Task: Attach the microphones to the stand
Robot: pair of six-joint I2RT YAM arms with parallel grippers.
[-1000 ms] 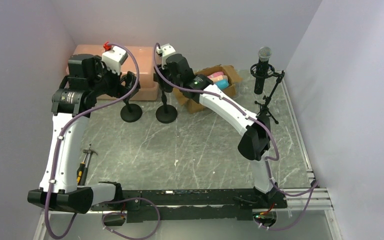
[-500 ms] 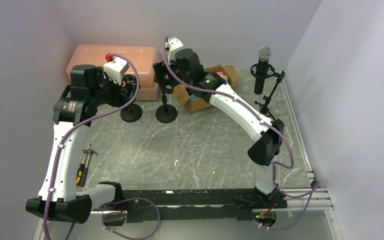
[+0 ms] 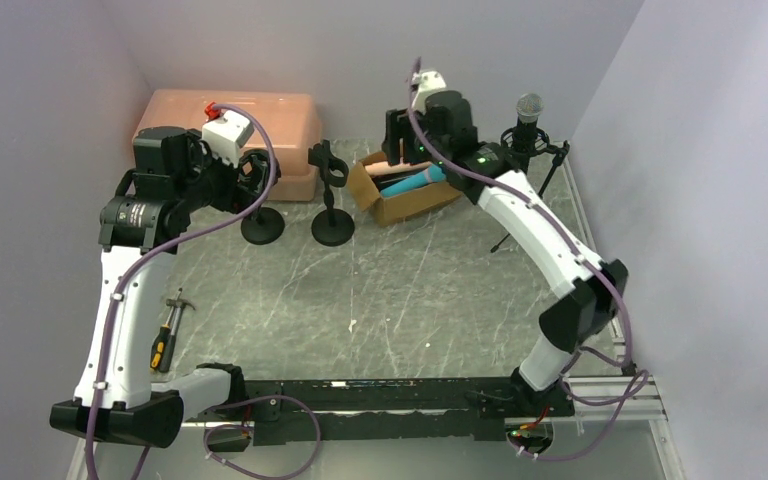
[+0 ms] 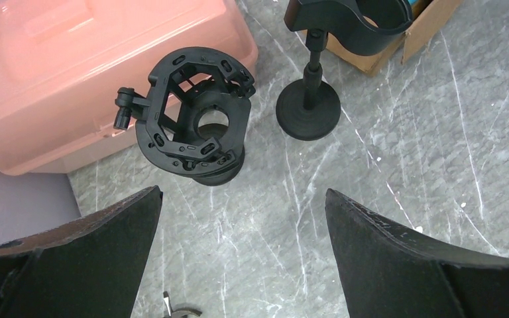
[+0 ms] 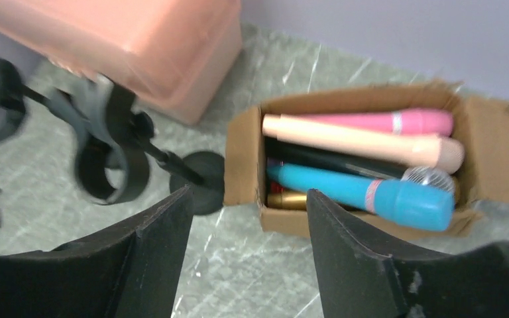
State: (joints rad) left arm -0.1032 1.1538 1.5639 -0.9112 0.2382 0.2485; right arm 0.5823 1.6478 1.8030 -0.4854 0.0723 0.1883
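A cardboard box (image 5: 245, 159) holds several microphones: pink (image 5: 384, 122), peach (image 5: 364, 141), black (image 5: 331, 161), teal (image 5: 364, 192) and gold (image 5: 290, 200). In the top view the teal one (image 3: 416, 180) shows in the box (image 3: 385, 208). My right gripper (image 5: 248, 192) is open and empty, hovering at the box's near left corner (image 3: 400, 150). A microphone with a silver mesh head (image 3: 528, 110) stands in the tripod stand (image 3: 535, 205). Two black desk stands are empty: a shock mount (image 4: 195, 116) and a clip (image 5: 106, 156). My left gripper (image 4: 242, 192) is open above the shock mount stand.
A pink plastic bin (image 3: 230, 115) sits at the back left, behind the desk stands' round bases (image 3: 262, 226) (image 3: 332, 231). A hammer and a screwdriver (image 3: 165, 335) lie by the left arm. Grey walls close in the left, back and right.
My right arm has swung right, from the clip stand to over the cardboard box. My left gripper has stayed by the shock mount stand.
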